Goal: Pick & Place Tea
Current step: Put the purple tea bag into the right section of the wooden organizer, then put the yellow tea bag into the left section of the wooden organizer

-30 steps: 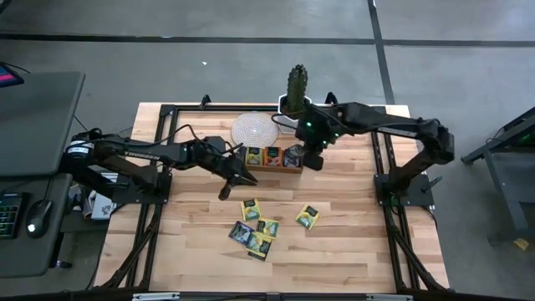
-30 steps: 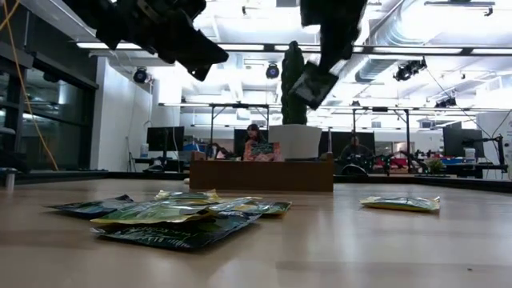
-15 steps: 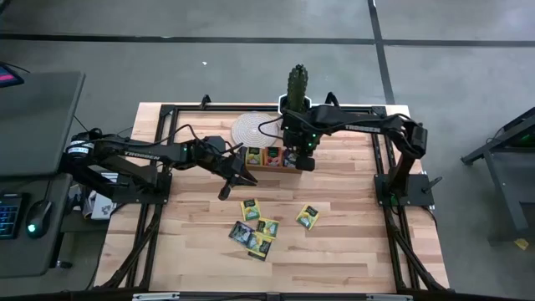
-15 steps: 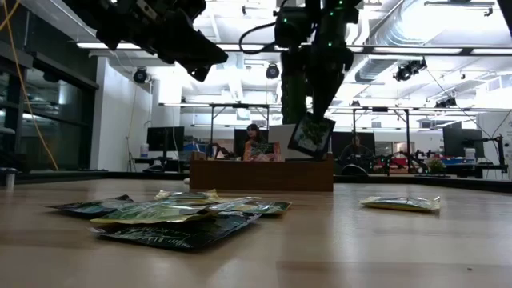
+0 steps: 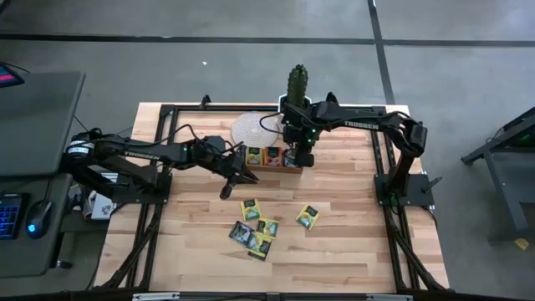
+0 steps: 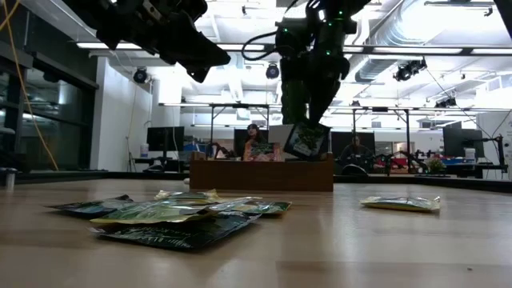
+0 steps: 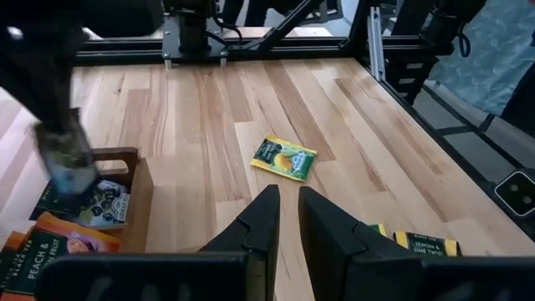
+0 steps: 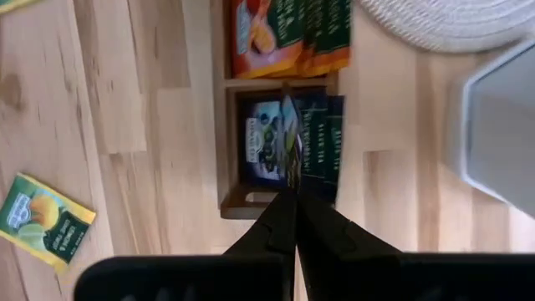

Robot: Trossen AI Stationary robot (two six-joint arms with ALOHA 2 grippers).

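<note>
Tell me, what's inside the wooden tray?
The wooden tray holds tea packets: orange ones in one compartment, dark ones in the next. What lies under those packets is hidden.

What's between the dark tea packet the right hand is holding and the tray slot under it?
Nothing visible. The right hand holds the dark packet edge-down right above the tray's end compartment, which already holds dark packets but shows no obstruction on top.

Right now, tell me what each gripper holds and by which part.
The right gripper pinches a dark tea packet by its top edge, hanging over the wooden tray. The left gripper holds nothing.
</note>
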